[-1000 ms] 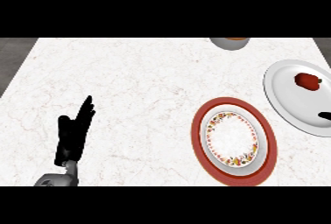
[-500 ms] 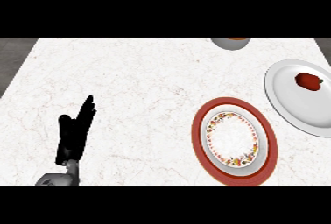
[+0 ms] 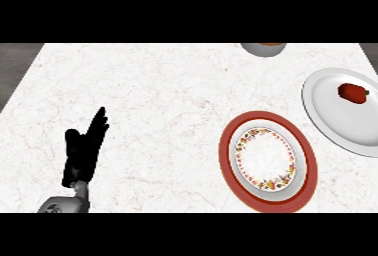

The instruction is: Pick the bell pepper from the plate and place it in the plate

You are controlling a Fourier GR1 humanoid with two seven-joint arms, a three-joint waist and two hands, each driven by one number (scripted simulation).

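bell pepper (image 3: 353, 93) on white plate (image 3: 328, 117), far right of surface (image 3: 162, 90), long axis roughly left-right. left hand (image 3: 83, 150) resting lower left, fingers straight, holding nothing, well apart. right hand unseen, judged nearer. red-rimmed plate (image 3: 230, 155) between.

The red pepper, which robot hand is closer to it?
Only the left robot hand shows, far across the counter from the red pepper on the white plate. The right robot hand is out of view.
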